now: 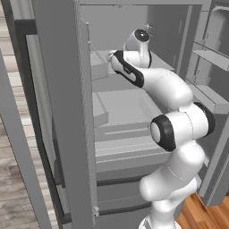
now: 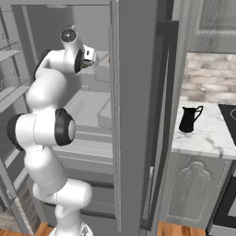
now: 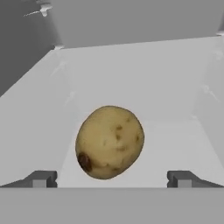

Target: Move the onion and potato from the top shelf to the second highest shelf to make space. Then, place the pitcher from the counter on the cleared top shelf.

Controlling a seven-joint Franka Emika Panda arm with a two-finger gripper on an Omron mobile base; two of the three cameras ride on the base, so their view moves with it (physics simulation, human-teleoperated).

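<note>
The potato (image 3: pixel 109 142), brown-yellow with dark spots, lies on the light-grey top shelf (image 3: pixel 175 144) just ahead of my gripper (image 3: pixel 112 179). The gripper is open, one fingertip on each side of the potato and not touching it. My arm reaches into the fridge at top-shelf height, with the hand (image 1: pixel 111 56) near the middle of the fridge. A red-orange sliver (image 2: pixel 109 59) at the door's edge may be the onion. The second highest shelf (image 1: pixel 125 105) lies below, bare where it shows. The black pitcher (image 2: pixel 189 119) stands on the marbled counter (image 2: pixel 209 136).
An open fridge door with shelves (image 1: pixel 210 58) stands beside the arm. A tall grey fridge panel (image 2: pixel 133 115) separates the fridge interior from the counter. Drawers (image 1: pixel 127 152) sit under the shelves. A black stovetop (image 2: pixel 229 113) adjoins the counter.
</note>
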